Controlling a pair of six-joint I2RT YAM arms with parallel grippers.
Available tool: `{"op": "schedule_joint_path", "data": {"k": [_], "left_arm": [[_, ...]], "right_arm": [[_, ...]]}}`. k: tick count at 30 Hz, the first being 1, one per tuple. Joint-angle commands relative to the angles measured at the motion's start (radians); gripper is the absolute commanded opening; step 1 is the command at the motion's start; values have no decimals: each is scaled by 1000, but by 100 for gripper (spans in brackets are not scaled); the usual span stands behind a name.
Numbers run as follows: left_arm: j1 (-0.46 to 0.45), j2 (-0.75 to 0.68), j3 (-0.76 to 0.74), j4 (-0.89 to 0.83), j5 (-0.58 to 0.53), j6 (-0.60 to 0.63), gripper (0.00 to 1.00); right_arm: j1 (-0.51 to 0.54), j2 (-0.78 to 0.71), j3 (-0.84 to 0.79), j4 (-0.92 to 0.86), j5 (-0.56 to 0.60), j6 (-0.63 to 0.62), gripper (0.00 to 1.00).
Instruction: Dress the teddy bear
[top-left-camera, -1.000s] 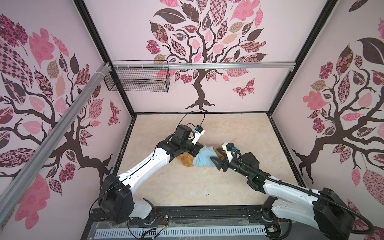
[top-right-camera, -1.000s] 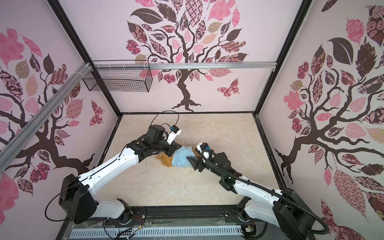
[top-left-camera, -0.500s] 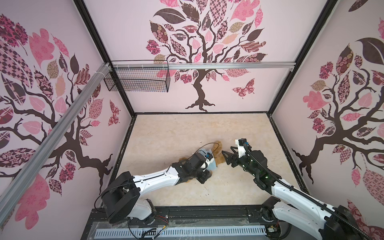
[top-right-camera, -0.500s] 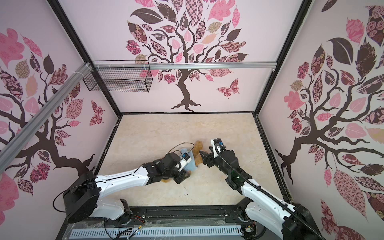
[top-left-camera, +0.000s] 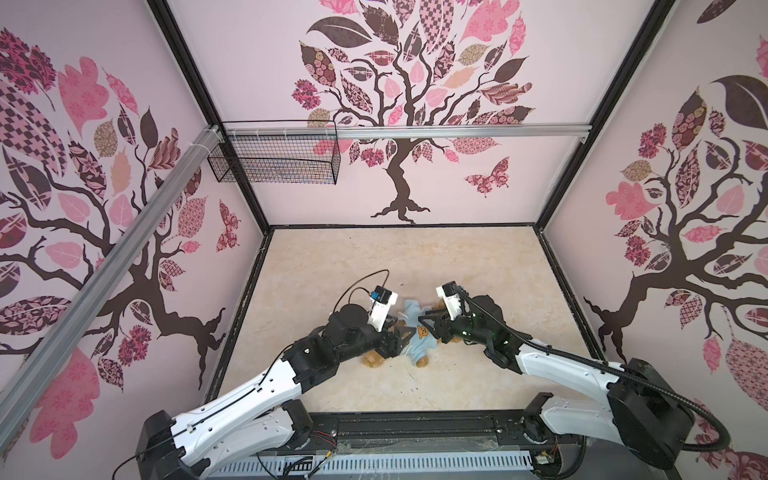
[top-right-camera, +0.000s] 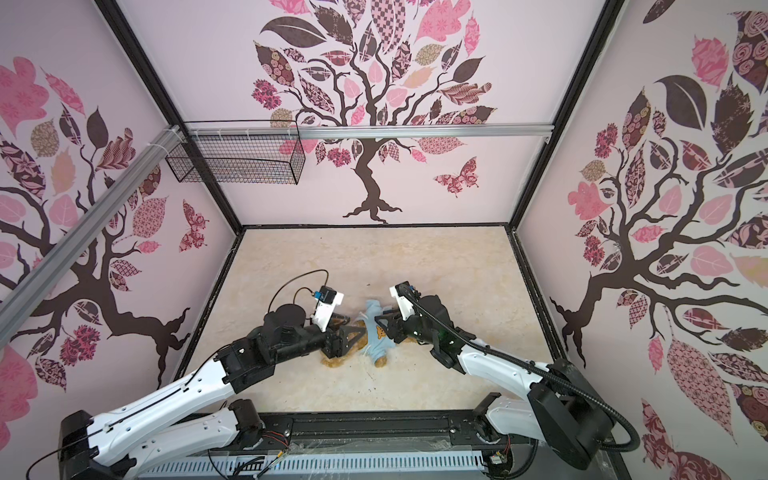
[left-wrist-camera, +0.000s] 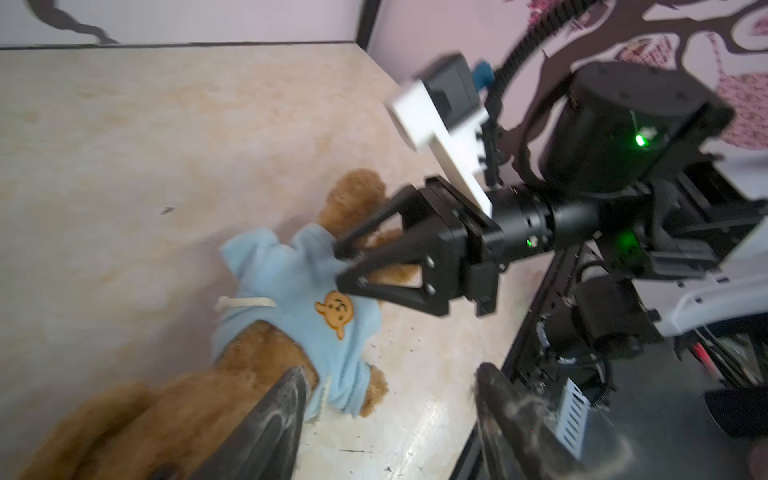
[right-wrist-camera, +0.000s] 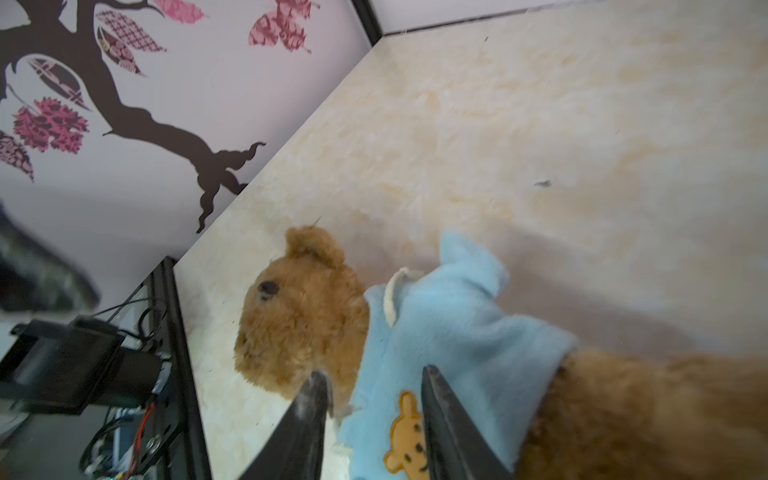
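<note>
The teddy bear (right-wrist-camera: 299, 316) lies on the marble floor near the front, wearing a light blue shirt (top-left-camera: 417, 344) with an orange bear-face patch (left-wrist-camera: 334, 309). Its head (top-left-camera: 374, 360) points toward the left arm, and one paw (left-wrist-camera: 374, 390) sticks out of a sleeve. My left gripper (left-wrist-camera: 390, 386) is open with floor and part of the bear showing between its fingers; one finger (left-wrist-camera: 291, 399) is above the bear's head. My right gripper (right-wrist-camera: 374, 382) hovers over the shirt's chest by the collar. Its jaws stand narrowly apart, with flat fabric and some fur between them. In both top views the grippers (top-right-camera: 357, 338) (top-right-camera: 384, 329) face each other across the bear.
A black wire basket (top-left-camera: 274, 160) hangs from the aluminium rail on the back wall at the left. Patterned walls enclose the floor (top-left-camera: 395, 257) on three sides. A black frame rail (top-left-camera: 415, 428) runs along the front edge close to the bear.
My left gripper has opened and let go of the bear. The right gripper's jaws have narrowed over the shirt. Bear and left arm sit nearer the front than a second ago.
</note>
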Motion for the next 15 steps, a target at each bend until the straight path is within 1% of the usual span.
{"op": "schedule_joint_path", "data": {"k": [1,3,5,7,11,14,15], "left_arm": [[75,30,49,-54,-60,-7,77],[115,91,83,-63,-44,5,82],[138,183,136,-90,-15,27,86],[140,277,192,-121,14,68,88],[139,480,311,-185,116,168,91],[136,606,414,-257,195,216,94],[135,635,430,-256,209,225,94]], "right_arm": [[2,67,-58,87,-31,62,36],[3,98,-80,89,-43,79,33],[3,112,-104,90,-53,96,30],[5,116,-139,123,-58,115,29],[6,114,-192,163,-57,133,26],[7,101,-223,185,-50,137,25],[7,99,-233,196,-48,137,24]]}}
